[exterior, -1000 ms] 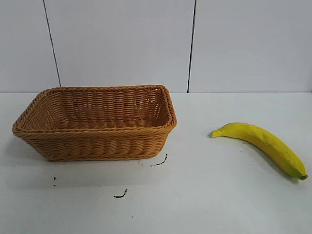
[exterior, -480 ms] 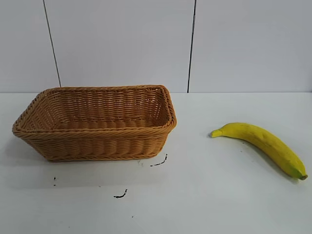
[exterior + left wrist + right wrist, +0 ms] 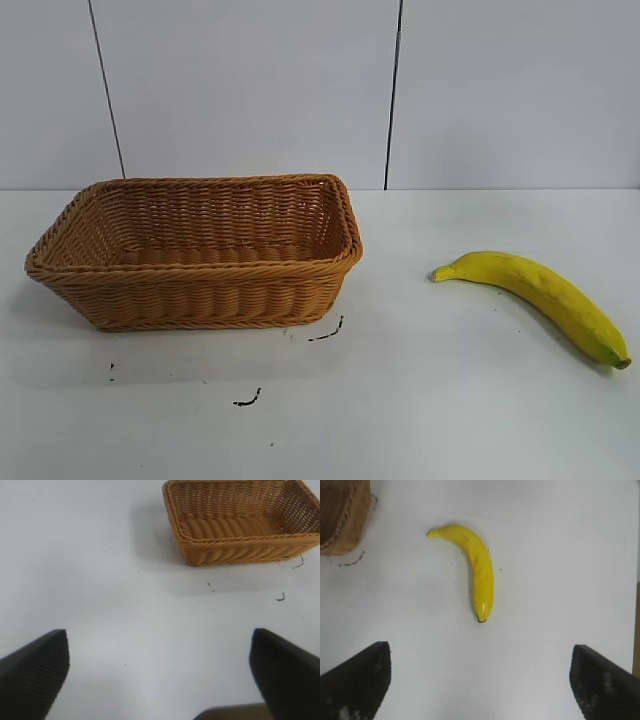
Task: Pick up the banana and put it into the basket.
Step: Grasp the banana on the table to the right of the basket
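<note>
From my right gripper (image 3: pixel 480 680), its 2 jaws spread wide and holding nothing, I see the banana (image 3: pixel 479 572) lying on the white table (image 3: pixel 560 555) ahead of the gap, clear of both jaws, with the basket (image 3: pixel 195 250) well apart.

Lab: bare white table (image 3: pixel 450 400), panelled wall (image 3: pixel 250 90)
</note>
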